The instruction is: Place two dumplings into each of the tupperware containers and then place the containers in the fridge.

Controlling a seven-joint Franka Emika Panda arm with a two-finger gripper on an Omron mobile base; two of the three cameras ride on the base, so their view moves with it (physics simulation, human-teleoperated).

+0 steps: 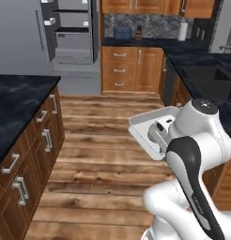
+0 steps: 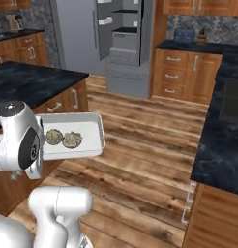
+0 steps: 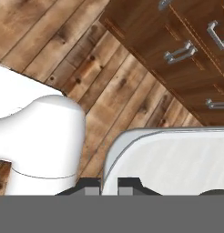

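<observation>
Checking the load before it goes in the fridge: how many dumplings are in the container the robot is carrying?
2: one dumpling lies nearer the arm, the other dumpling beside it, both in the held container. The arm may hide more.

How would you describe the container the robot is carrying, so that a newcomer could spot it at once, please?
Start at the open fridge at the far end of the room and come back along the wood floor to the white arm. The container hangs above the floor with the gripper shut on its rim. It is pale and shallow, and two dumplings lie in it.
</observation>
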